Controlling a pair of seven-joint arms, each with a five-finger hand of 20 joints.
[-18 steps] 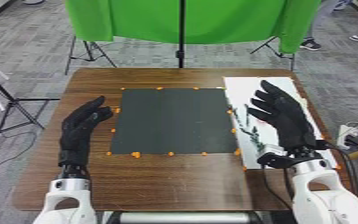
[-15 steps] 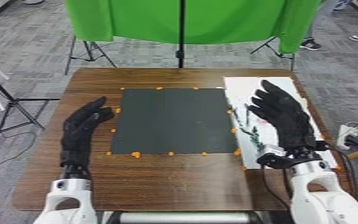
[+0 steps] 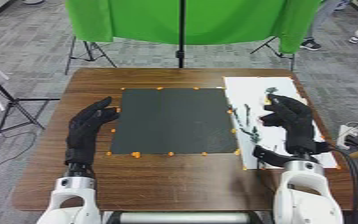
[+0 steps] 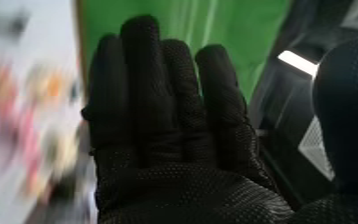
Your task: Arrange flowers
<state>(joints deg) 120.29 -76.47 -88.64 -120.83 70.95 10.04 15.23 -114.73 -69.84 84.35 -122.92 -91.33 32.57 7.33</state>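
With the right hand (image 3: 288, 117) closing and empty above the white sheet (image 3: 245, 86), where the flowers (image 3: 254, 134) are laid, one stem is best pinched lightly, clear of its neighbours. Nothing is gripped by the relaxed left hand (image 3: 87, 122).

The curtain (image 3: 140, 21) at twelve o'clock is green, the table (image 3: 184, 187) wood-grained brown, mat (image 3: 171, 120) dark grey, three-o'clock sheet (image 3: 245, 89) white, blurred flowers (image 4: 28, 132) pink and orange.
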